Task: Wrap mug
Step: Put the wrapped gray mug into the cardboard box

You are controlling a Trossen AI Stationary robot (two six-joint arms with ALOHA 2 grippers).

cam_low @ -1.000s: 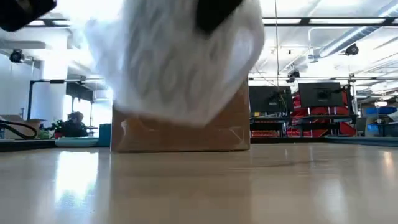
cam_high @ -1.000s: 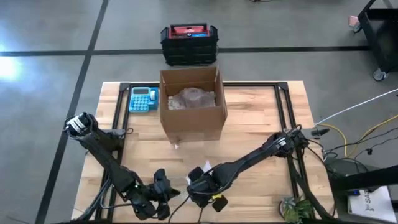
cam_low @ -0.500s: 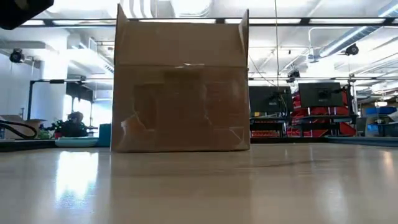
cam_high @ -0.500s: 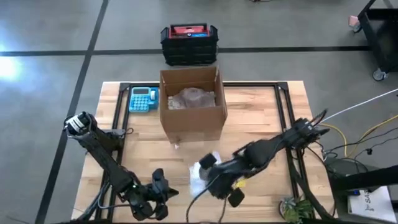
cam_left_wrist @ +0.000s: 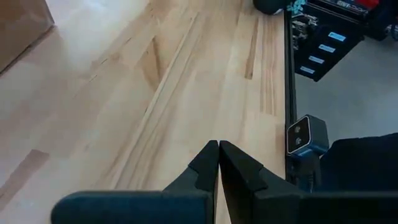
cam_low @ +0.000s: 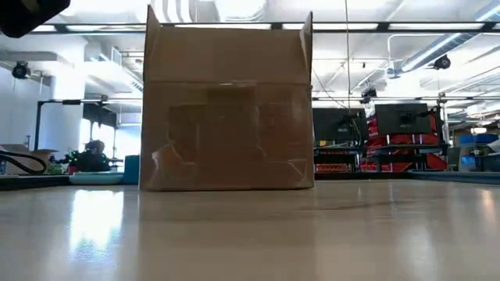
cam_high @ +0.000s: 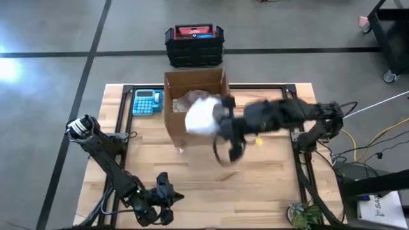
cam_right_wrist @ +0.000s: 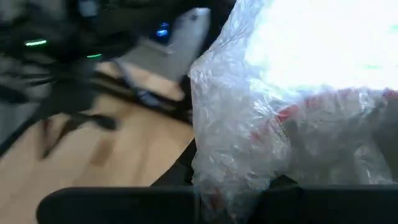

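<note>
Now, left gripper (cam_high: 161, 203): I see it parked near the tabletop's front edge, fingers (cam_left_wrist: 208, 163) pressed together, gripping nothing.
Right gripper (cam_high: 217, 122): I have it clamped on the bubble-wrapped mug bundle (cam_high: 201, 117), raised over the front wall of the open brown cardboard box (cam_high: 172, 124).
Bundle: clear bubble wrap, red showing through.
Blue calculator (cam_high: 147, 101): far-left, beside the box.

Overhead looks down; low level; both show box (cam_high: 195, 102).
</note>
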